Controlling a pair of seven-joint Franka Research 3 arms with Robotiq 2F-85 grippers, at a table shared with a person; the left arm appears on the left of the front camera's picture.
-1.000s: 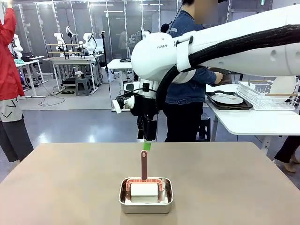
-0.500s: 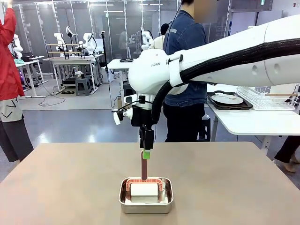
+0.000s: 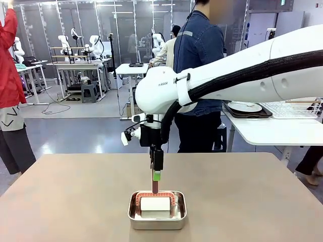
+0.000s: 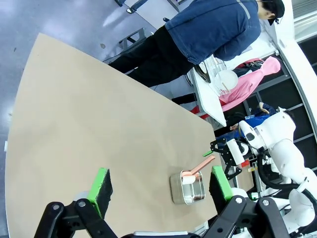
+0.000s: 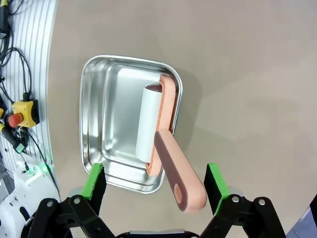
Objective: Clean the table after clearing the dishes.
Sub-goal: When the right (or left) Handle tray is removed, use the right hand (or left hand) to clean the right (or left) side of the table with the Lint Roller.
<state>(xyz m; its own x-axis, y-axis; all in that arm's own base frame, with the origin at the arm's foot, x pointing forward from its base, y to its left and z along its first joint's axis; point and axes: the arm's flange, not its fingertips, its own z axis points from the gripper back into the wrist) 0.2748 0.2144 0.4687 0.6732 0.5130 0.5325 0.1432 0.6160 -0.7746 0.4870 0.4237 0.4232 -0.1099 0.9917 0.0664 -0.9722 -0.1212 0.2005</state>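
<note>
The beige table (image 3: 252, 191) carries a small steel pan (image 3: 157, 216) near its front middle. In the pan lies a lint roller with a white roll (image 5: 148, 119) and a salmon handle (image 3: 155, 185) that stands up out of it. My right gripper (image 3: 157, 174) points straight down over the handle's top. In the right wrist view it is open (image 5: 154, 181), with the handle's end (image 5: 184, 192) between the green pads and touching neither. My left gripper (image 4: 161, 184) is open and empty, high above the table (image 4: 99, 114). One of the dishes (image 3: 246, 107) sits on a dark tray on the white side table.
A person in a denim jacket (image 3: 202, 55) stands at the table's far edge, turned toward the white side table (image 3: 272, 132) with its wire rack (image 3: 298, 107) at the right. Another person in red (image 3: 10, 75) stands at the far left.
My right arm has come down, and its gripper has dropped from above the roller handle to around the handle's top. The pan and roller have not moved.
</note>
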